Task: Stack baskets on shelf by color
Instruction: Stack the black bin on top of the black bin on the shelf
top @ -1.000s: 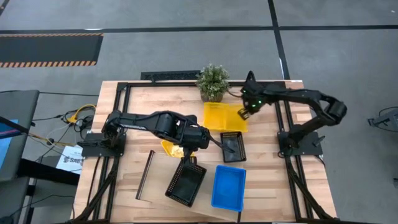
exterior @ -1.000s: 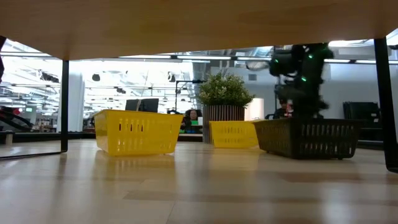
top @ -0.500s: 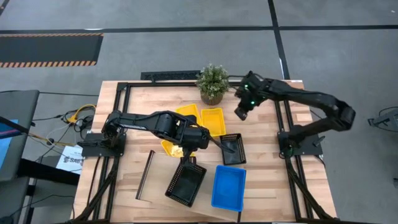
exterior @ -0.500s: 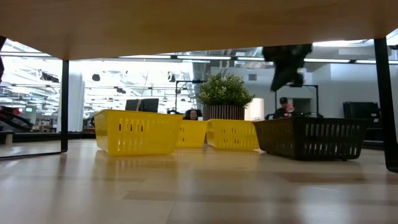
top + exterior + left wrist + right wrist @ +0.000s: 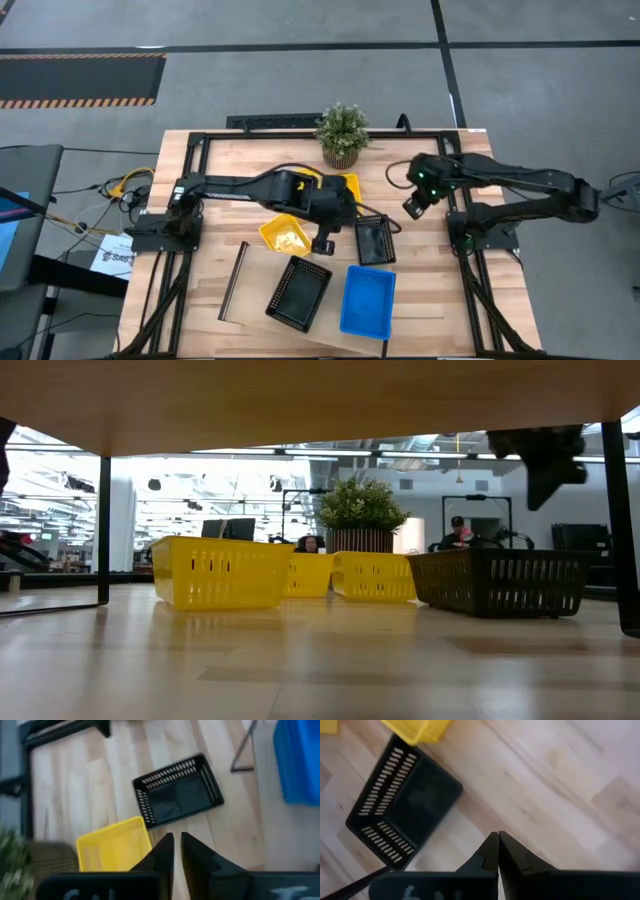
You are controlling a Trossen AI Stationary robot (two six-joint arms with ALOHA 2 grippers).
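Three yellow baskets and a black mesh basket rest on their bottoms on the tabletop. Another black basket, set askew, and a blue basket rest on the shelf at the near edge. My left gripper hangs shut above the table between the nearest yellow basket and the black one, touching neither. My right gripper is shut and raised, right of that black basket.
A potted plant stands at the far edge, just behind the yellow baskets. Black frame rails run along the table's sides. My left arm lies over the two far yellow baskets. Bare wood shows at the far left.
My right gripper has risen from the yellow baskets by the plant and drawn back toward the table's right and near edges. Two yellow baskets stand there side by side as before, but farther left. My left arm has swung toward the right edge, uncovering the near yellow basket.
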